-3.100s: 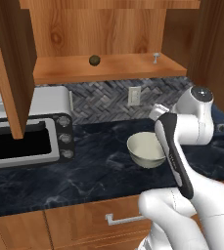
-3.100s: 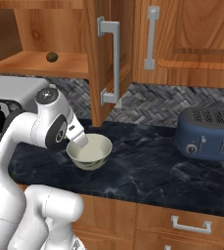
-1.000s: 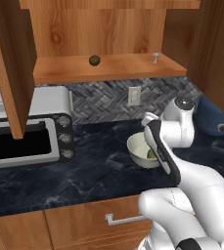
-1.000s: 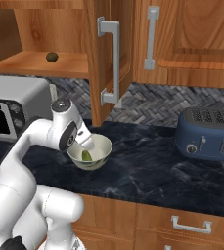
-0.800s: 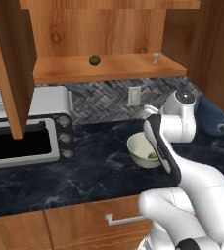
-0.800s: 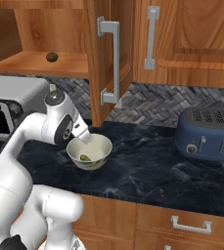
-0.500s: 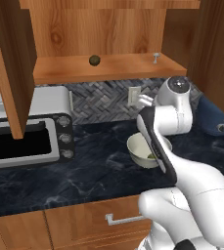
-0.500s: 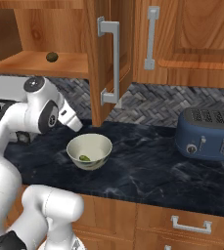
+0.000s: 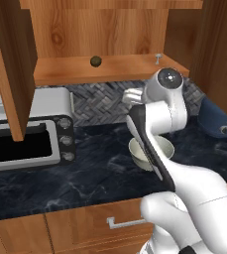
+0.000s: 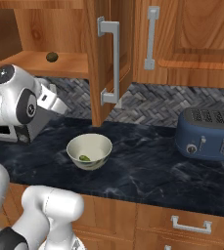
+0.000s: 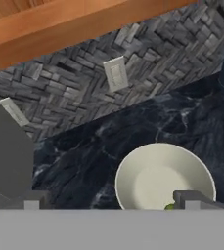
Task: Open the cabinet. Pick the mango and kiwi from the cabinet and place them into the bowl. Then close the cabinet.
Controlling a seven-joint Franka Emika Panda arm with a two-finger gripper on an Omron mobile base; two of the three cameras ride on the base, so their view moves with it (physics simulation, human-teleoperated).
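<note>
The gripper (image 11: 108, 200) was spread and empty above the bowl (image 10: 74, 145); the mango (image 10: 84, 157) lay inside, half hidden in the hand view.

The dark marbled counter (image 10: 147, 171) is carrying the bowl (image 10: 89, 151), a blue toaster (image 10: 211, 134) and a microwave (image 9: 28, 131); the cabinet shelf (image 9: 110, 68) is bearing the kiwi (image 9: 95, 61).

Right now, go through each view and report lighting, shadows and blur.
Left base view: even flat light, the kiwi sharp on the cabinet shelf, little shadow. Right base view: soft shading inside the bowl around the mango, no glare. Hand view: coarse and slightly blurred, the open gripper fingertips dim at the bottom.
</note>
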